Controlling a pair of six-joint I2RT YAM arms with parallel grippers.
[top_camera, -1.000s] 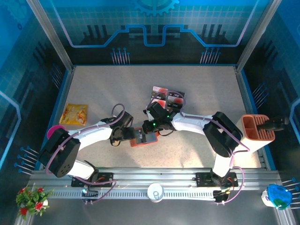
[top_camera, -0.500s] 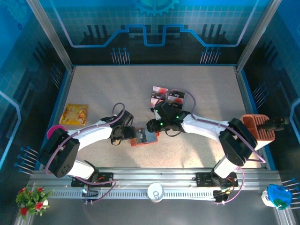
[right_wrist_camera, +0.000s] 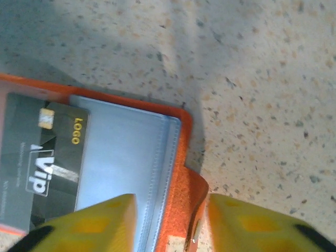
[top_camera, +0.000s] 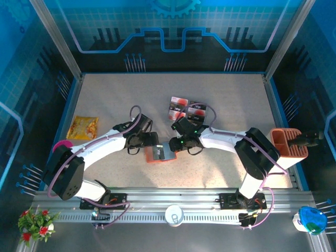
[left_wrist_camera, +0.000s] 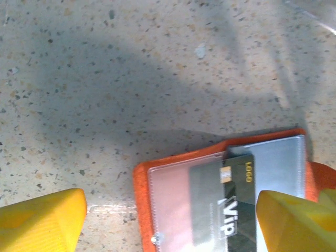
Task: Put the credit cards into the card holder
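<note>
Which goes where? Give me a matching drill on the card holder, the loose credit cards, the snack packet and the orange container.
Things:
1. card holder
2. loose credit cards
3. yellow snack packet
4. orange ribbed container

Places:
a. left side of the table
b. right edge of the table
c. mid-table, lying open
d. side by side, beyond the card holder

Pairs: 1-c, 2-d, 3-a, 4-b.
</note>
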